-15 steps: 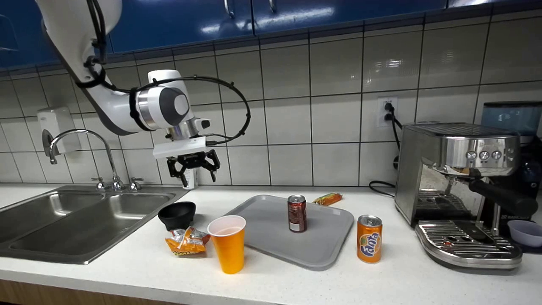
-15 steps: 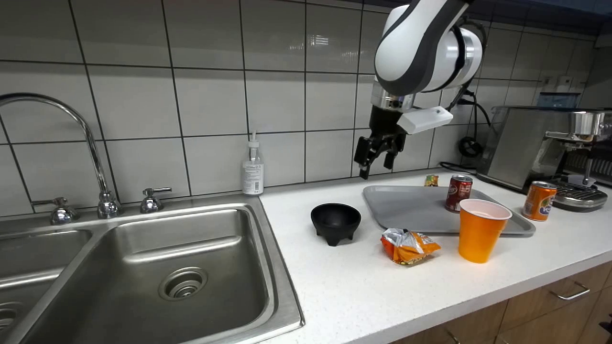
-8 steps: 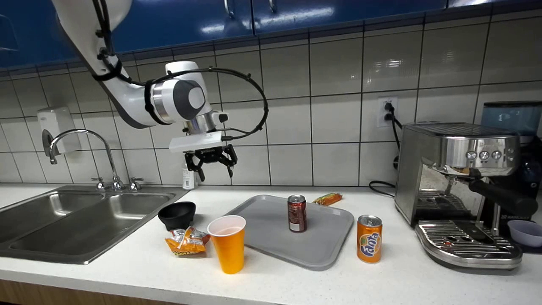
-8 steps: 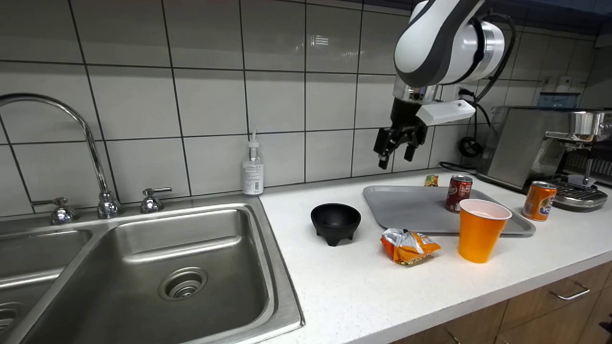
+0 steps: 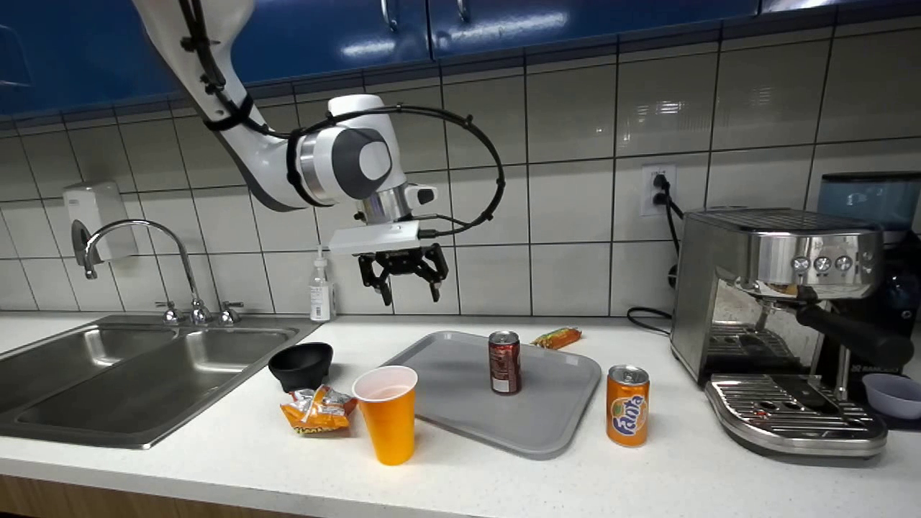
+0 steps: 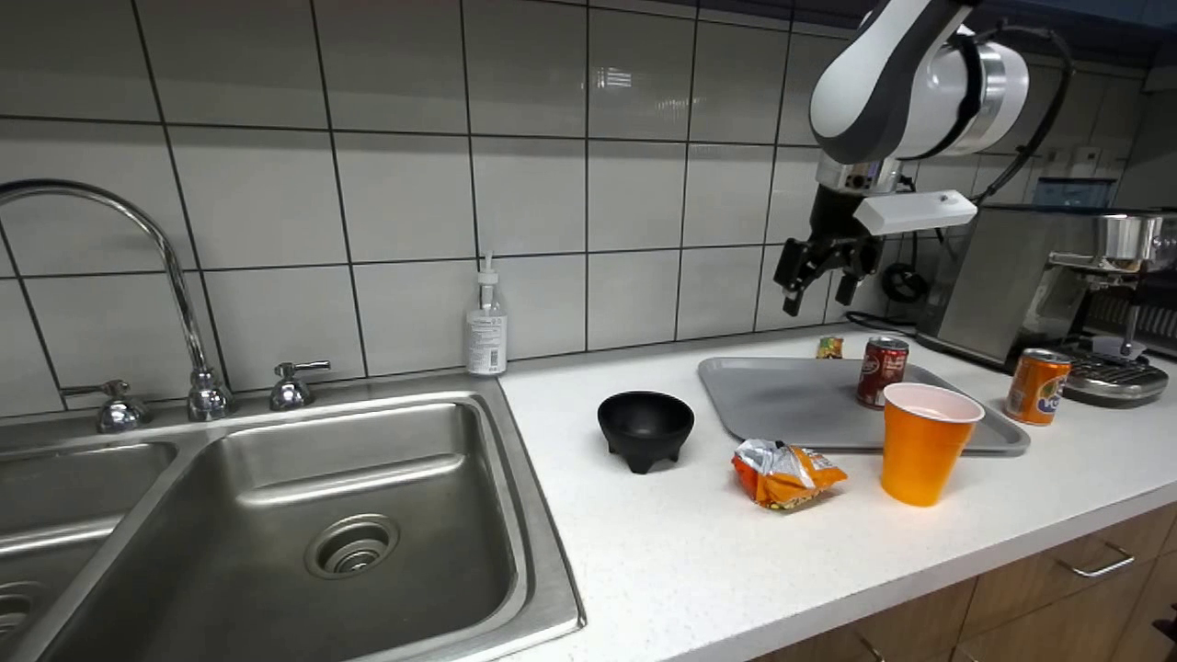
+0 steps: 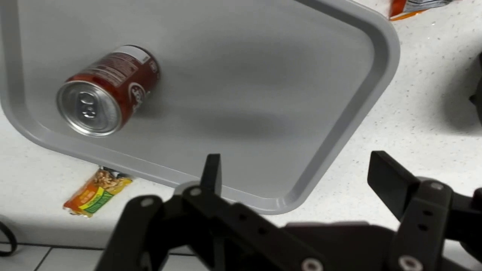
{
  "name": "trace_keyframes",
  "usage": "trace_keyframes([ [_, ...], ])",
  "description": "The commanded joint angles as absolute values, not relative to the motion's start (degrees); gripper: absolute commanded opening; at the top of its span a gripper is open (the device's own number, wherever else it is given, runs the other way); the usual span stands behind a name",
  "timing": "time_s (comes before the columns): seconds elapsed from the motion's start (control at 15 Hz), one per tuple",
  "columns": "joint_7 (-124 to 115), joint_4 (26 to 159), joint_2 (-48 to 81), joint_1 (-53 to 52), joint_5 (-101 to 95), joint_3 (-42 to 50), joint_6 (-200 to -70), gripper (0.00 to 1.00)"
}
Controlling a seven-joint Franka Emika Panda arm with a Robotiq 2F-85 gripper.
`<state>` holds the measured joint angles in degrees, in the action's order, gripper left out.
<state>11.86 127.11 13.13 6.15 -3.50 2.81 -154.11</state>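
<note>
- Hanging above the back of the counter (image 5: pixel 216 475), the gripper (image 5: pixel 412 296) has its jaws spread wide apart, with a clear gap between them.
- Nearest below lies the gray tray (image 5: pixel 446 388), flat on the counter; in the wrist view one of its corners shows in the gap between the fingers (image 7: pixel 212 173).
- Inside the tray's rim stands a dark red can (image 5: pixel 504 363), upright; its silver top shows in the wrist view.
- Just beyond the rim, toward the tiled wall (image 5: pixel 489 280), lies a snack bar (image 7: pixel 97 192) in an orange, yellow and green wrapper; whether it touches the tray is hard to tell.
- A black bowl (image 6: pixel 645 432) stands on short feet between the sink (image 6: pixel 530 501) and the tray, mouth up; its inside is too dark to read fully.
- An orange cup (image 5: pixel 388 424) stands upright near the tray's front edge, with a pale lining; its bottom is out of sight.
- Between the bowl and the cup lies a crumpled orange and silver snack bag (image 6: pixel 786 473), outside both; its contents are hidden.
- The sink has two basins (image 6: pixel 248 570), with a drain (image 6: pixel 352 546) in the floor of each.
- Near the wall, a clear pump bottle (image 6: pixel 485 336) with a white label stands by the sink's back corner.
- An orange Fanta can (image 5: pixel 627 410) stands upright on the counter, outside the tray, near the coffee machine (image 5: pixel 763 248).
- Beside the machine sits a lavender bowl (image 5: pixel 896 394), partly cut off.
</note>
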Motion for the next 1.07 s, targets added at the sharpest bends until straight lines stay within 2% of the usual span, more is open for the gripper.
trace_keyframes([
  [0.0, 13.64, 124.39, 13.88, 8.41, -1.69, 3.84, -151.14, 1.00],
  [1.0, 12.00, 116.79, 21.22, 13.73, 2.82, 7.06, -147.62, 1.00],
])
